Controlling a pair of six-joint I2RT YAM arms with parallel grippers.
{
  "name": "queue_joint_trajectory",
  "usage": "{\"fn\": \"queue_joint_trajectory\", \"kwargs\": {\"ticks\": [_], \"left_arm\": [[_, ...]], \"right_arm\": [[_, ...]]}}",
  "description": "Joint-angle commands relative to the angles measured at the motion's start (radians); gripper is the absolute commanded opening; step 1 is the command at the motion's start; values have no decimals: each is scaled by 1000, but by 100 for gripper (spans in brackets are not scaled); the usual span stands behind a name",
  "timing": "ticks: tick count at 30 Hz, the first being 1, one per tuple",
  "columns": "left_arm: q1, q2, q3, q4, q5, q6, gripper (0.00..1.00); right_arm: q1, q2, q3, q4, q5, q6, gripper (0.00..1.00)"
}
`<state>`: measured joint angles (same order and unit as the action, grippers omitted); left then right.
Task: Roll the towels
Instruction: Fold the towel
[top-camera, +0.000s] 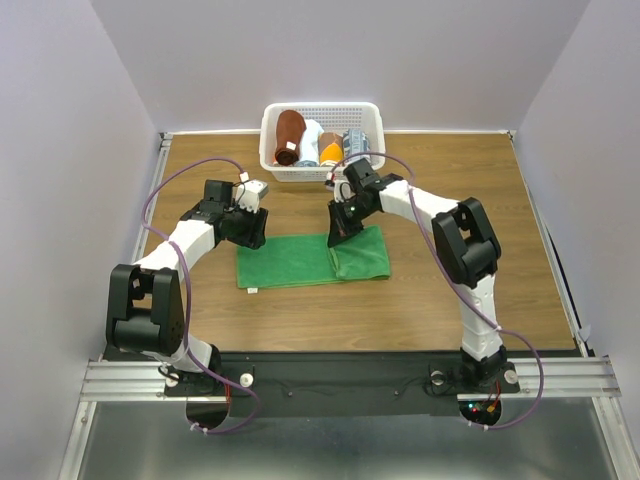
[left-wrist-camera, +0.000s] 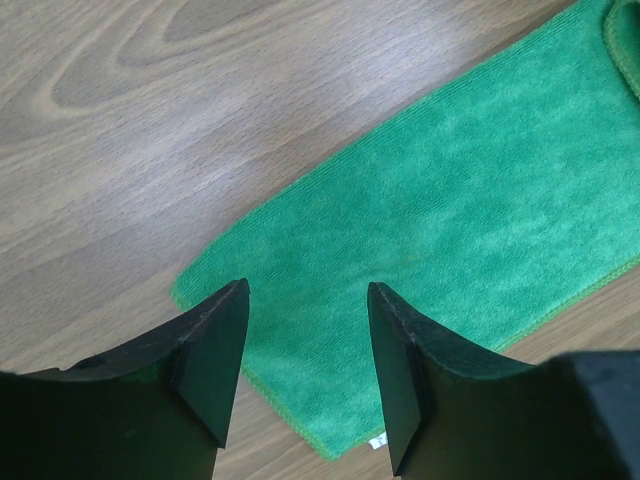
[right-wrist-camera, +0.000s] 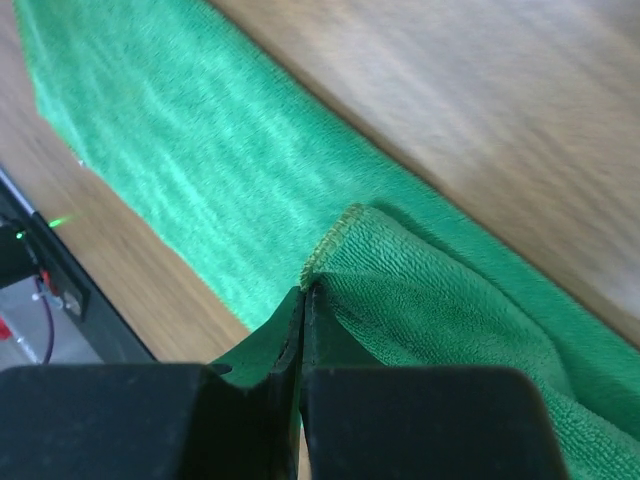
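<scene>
A green towel (top-camera: 300, 260) lies flat on the wooden table, its right part folded over leftward. My right gripper (top-camera: 338, 232) is shut on the folded edge of the green towel (right-wrist-camera: 420, 300) and holds that edge over the towel's middle. My left gripper (top-camera: 255, 232) is open and empty just above the towel's left end; in the left wrist view the towel (left-wrist-camera: 440, 230) lies beneath the spread fingers (left-wrist-camera: 215, 350). A small white tag (left-wrist-camera: 378, 440) sits at the towel's near corner.
A white basket (top-camera: 322, 110) at the back of the table holds several rolled towels: brown (top-camera: 289, 137), white, orange and grey. The wooden table (top-camera: 450, 300) is bounded by white walls on three sides.
</scene>
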<state>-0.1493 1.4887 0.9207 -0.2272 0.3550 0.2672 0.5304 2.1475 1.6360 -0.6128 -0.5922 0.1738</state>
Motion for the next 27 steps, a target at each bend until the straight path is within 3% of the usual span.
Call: {"fn": "queue_joint_trajectory", "kwargs": {"ticks": [1, 4, 5, 8, 10, 11, 14, 15, 17, 19, 23, 27], "left_arm": [[-3, -8, 26, 20, 7, -8, 62], [-3, -8, 27, 11, 2, -2, 64], [-3, -8, 26, 0, 4, 1, 65], [-3, -19, 26, -29, 18, 36, 64], [-3, -33, 29, -75, 22, 75, 59], [-3, -41, 27, -89, 22, 95, 58], [-12, -68, 30, -147, 9, 180, 47], [-18, -64, 38, -171, 6, 205, 38], [-35, -48, 53, -256, -19, 260, 31], [-45, -45, 41, -268, -36, 279, 28], [-78, -7, 7, -255, -93, 284, 17], [-78, 106, 29, -224, -132, 245, 9]], "right_arm": [[29, 5, 31, 31, -52, 10, 4], [28, 34, 31, 30, -27, 6, 18], [26, 43, 33, 30, -21, 4, 32], [19, 37, 41, 24, -27, 0, 36], [-6, -4, 47, 18, -21, -16, 37], [-16, -21, 51, 12, -21, -26, 44], [-73, -96, 59, -27, -17, -78, 50], [-104, -112, 58, -40, -14, -95, 49], [-139, -147, 39, -100, 27, -158, 48], [-153, -164, -5, -125, 55, -221, 45], [-162, -186, -105, -153, 127, -328, 29], [-162, -150, -169, -157, 184, -364, 18]]}}
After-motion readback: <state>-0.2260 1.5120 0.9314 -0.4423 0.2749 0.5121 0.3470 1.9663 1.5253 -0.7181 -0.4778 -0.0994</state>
